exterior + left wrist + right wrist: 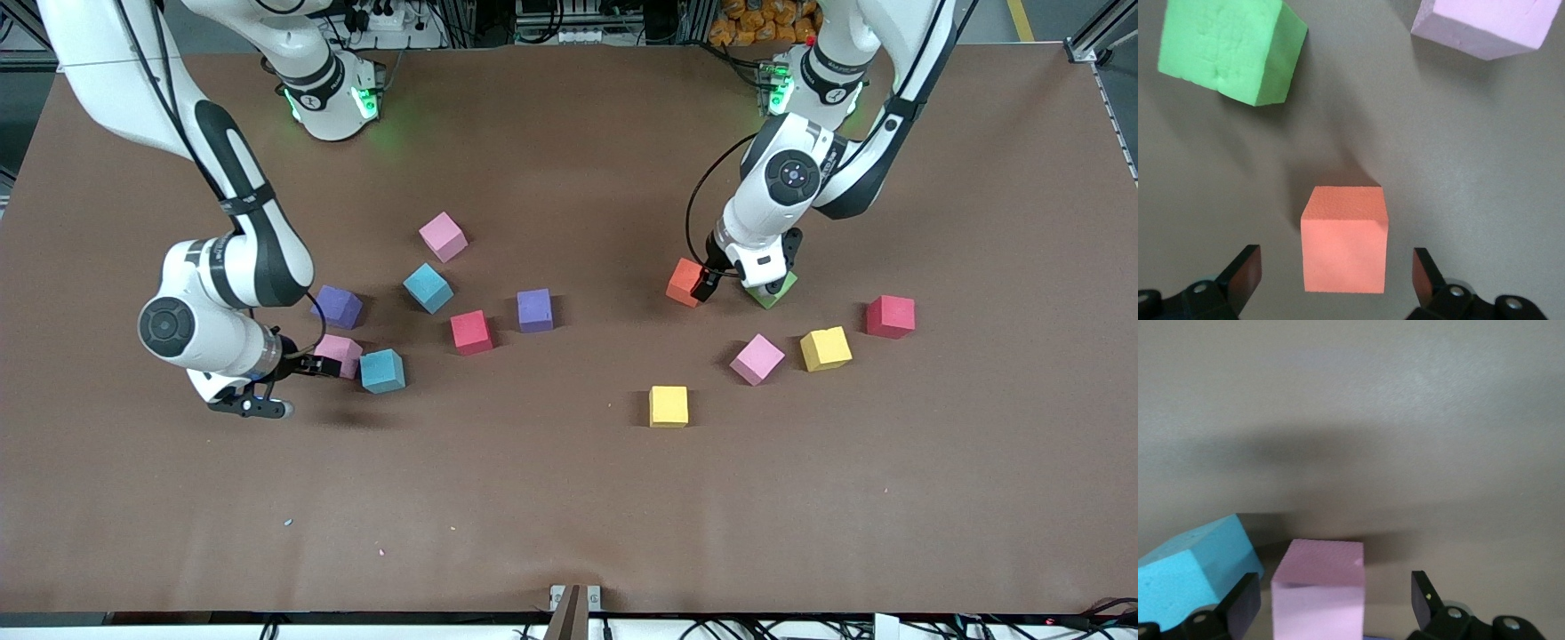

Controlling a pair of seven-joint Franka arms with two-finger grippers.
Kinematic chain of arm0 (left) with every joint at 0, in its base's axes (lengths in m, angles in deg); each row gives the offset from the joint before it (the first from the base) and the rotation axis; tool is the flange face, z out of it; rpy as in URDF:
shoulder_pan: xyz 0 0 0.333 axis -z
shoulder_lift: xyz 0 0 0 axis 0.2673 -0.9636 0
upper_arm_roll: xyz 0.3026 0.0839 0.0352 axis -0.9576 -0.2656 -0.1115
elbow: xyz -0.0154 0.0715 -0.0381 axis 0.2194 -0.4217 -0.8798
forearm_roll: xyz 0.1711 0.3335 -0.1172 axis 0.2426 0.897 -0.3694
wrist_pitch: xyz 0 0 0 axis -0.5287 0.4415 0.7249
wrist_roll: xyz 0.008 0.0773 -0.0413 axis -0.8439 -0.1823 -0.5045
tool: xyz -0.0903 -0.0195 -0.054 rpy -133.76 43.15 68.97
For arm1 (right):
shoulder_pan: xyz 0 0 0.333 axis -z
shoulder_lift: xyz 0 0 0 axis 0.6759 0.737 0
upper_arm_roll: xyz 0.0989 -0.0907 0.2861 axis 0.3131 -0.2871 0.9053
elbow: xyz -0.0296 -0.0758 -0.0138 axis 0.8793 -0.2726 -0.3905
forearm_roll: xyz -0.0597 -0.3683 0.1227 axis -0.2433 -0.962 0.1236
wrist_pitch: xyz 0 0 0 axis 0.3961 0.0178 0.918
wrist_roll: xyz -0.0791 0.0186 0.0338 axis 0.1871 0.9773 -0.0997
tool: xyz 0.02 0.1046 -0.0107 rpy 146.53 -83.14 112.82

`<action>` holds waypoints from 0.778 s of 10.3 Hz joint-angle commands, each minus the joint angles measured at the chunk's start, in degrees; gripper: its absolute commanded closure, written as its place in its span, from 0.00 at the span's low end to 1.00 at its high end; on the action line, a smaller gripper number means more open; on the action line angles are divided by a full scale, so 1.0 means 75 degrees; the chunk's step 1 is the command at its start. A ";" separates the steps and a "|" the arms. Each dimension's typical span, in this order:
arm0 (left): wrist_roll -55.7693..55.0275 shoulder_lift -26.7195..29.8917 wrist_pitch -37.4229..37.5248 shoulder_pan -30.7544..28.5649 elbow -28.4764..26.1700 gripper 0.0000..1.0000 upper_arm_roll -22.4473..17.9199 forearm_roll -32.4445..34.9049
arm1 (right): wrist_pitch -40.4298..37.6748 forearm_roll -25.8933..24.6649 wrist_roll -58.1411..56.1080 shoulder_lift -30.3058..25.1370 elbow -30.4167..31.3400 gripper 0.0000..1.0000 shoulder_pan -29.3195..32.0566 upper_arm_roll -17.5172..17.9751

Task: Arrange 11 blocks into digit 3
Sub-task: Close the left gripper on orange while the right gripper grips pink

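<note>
— Straddling what, left tool [1337, 267]?
— Small orange foam cube [1345, 247], centre-right of front frame, squarely between wide-open fingers, nothing gripped.
— Right tool [1337, 600]?
— Likewise open, bracketing pink foam cube [1318, 590], lower left.

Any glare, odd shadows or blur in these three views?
Front view: even light, green LED glow on the table. Left wrist view: orange block sharp, soft shadow. Right wrist view: pink block close and soft, broad shadow across the table.
</note>
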 commanded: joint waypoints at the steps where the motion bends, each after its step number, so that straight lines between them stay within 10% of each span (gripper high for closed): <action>1: -0.0217 -0.0262 -0.0211 0.0079 0.0063 0.00 0.0024 0.0218 | 0.0085 0.0071 0.0196 -0.0099 0.0245 0.00 -0.0051 -0.0017; 8: -0.0568 -0.0860 -0.0258 0.0126 0.0403 0.00 0.0012 0.0463 | 0.0707 0.0072 0.0219 0.0147 0.0843 0.00 -0.0121 -0.0005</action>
